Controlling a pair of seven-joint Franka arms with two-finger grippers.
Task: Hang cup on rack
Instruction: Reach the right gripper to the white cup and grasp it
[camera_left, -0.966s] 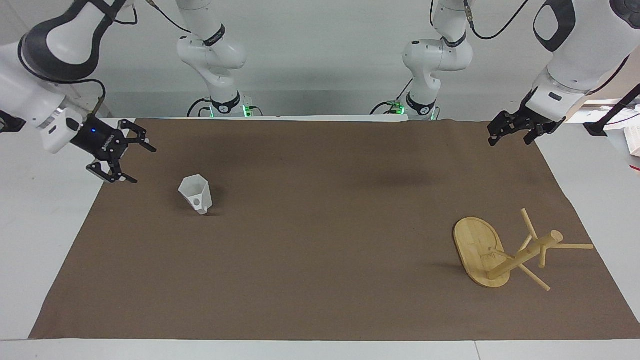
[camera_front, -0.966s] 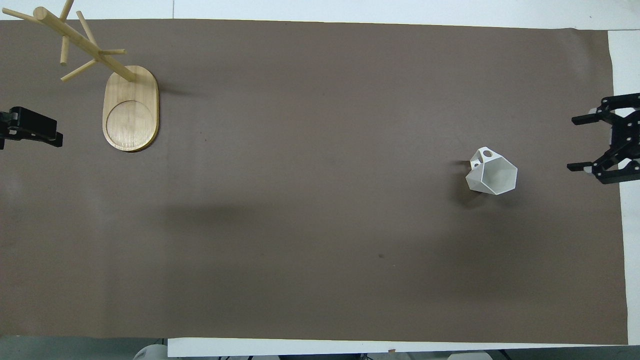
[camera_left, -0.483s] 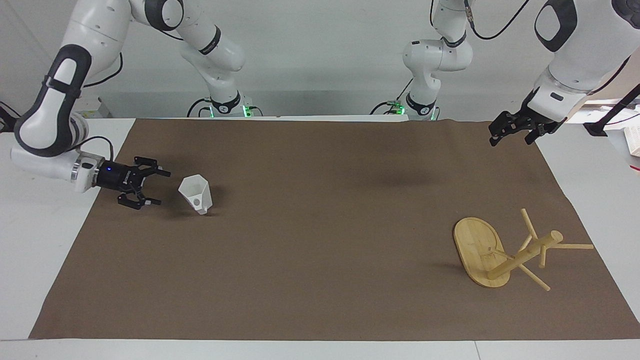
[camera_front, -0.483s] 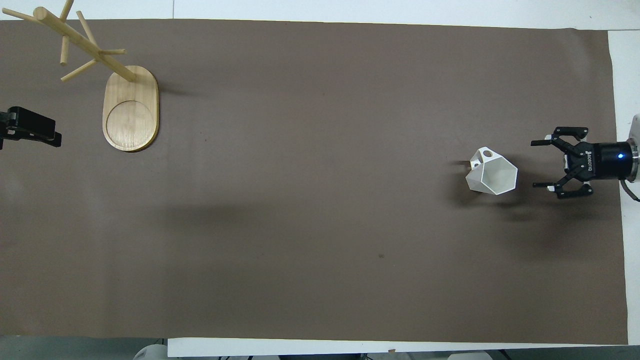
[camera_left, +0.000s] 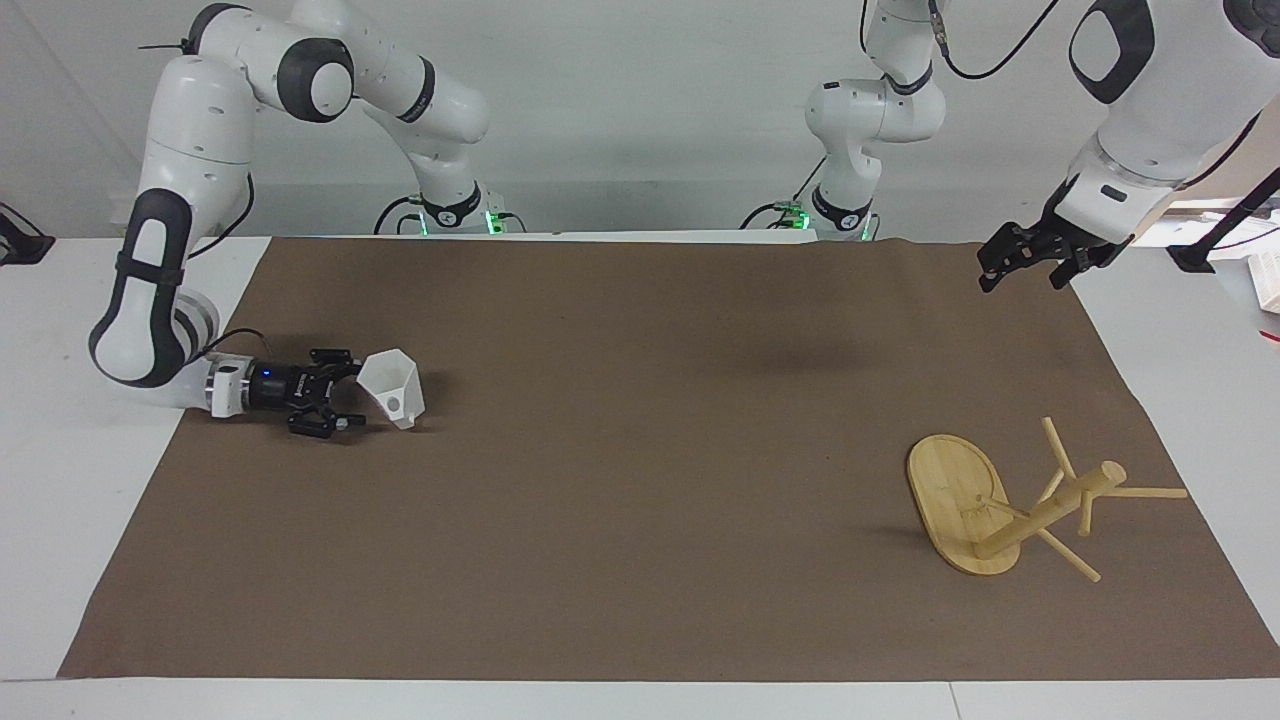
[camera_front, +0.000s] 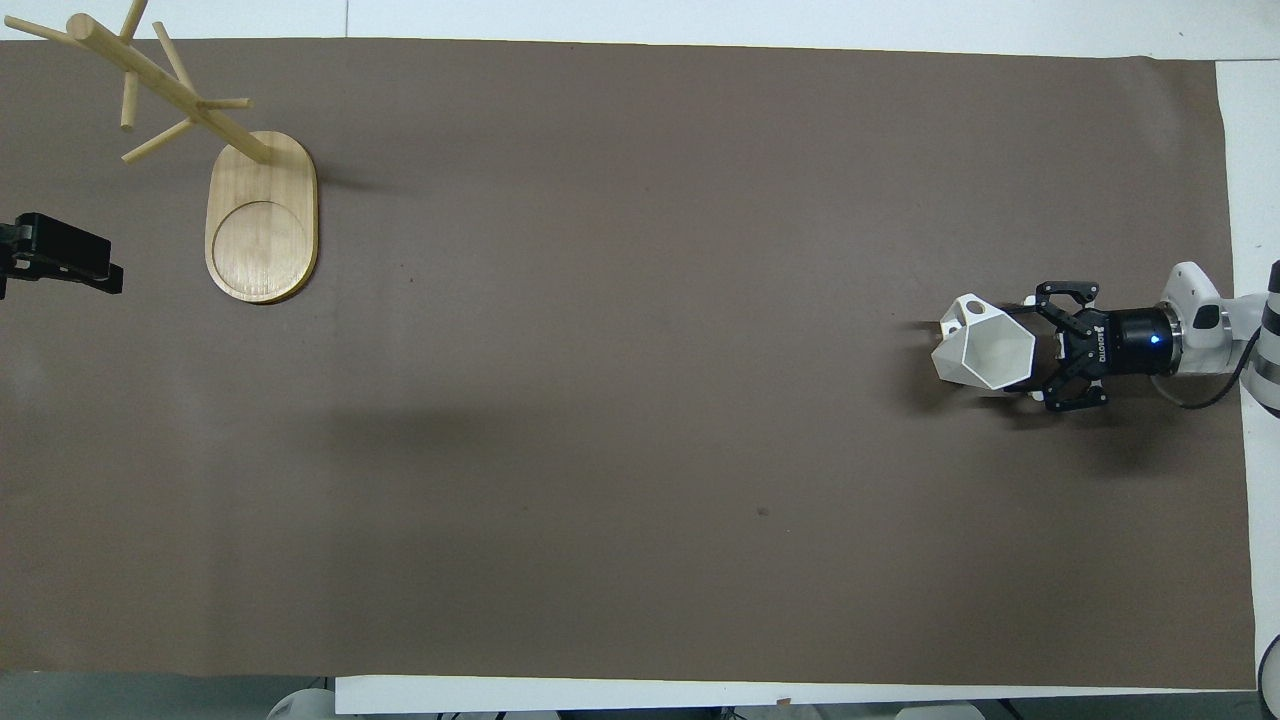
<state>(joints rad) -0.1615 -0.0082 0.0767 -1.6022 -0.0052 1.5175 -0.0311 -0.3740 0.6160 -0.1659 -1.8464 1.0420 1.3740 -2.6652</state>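
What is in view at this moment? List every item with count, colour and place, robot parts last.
cup: one, white, faceted, upright on the mat toward the right arm's end of the table, its pierced handle on the side turned away from the robots.
mug rack: one, light bamboo, standing on the mat toward the left arm's end, farther from the robots than the cup; no cup on its pegs.
mat: one, brown, covering most of the table.
table: one, white, showing around the mat.
right gripper: one, black, open, low over the mat, fingers either side of the cup.
left gripper: one, black, open, waiting over the mat's corner at the left arm's end.
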